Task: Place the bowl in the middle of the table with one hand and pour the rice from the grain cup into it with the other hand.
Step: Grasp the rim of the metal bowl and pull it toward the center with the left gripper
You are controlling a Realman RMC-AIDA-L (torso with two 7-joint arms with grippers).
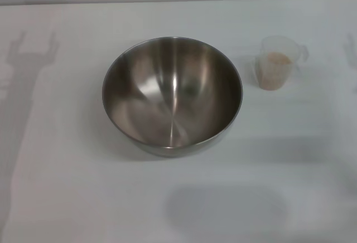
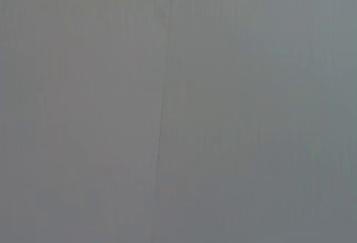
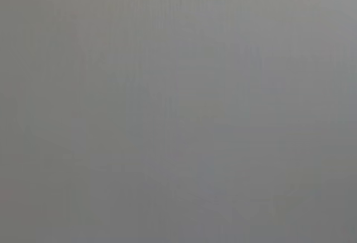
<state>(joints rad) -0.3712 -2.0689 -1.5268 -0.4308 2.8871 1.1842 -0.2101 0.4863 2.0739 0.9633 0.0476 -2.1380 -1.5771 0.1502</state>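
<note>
Sitting upright near the middle of the plain white surface [image 1: 67, 198], the large shiny stainless-steel bowl [image 1: 172, 95] is empty. The small clear plastic grain cup [image 1: 275, 62] stands apart on its right, holding pale beige rice [image 1: 277, 59]. Neither arm's jaws appear in any view.

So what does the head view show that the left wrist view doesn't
Only the head view shows the task's things: the bowl standing upright on the table, empty, and the grain cup apart from it on the robot's right, with the rice inside. It also catches an arm-shaped shadow on the left. Only the left wrist view shows a plain grey surface with a thin dark line running along it. Both share this: neither shows a gripper.
</note>
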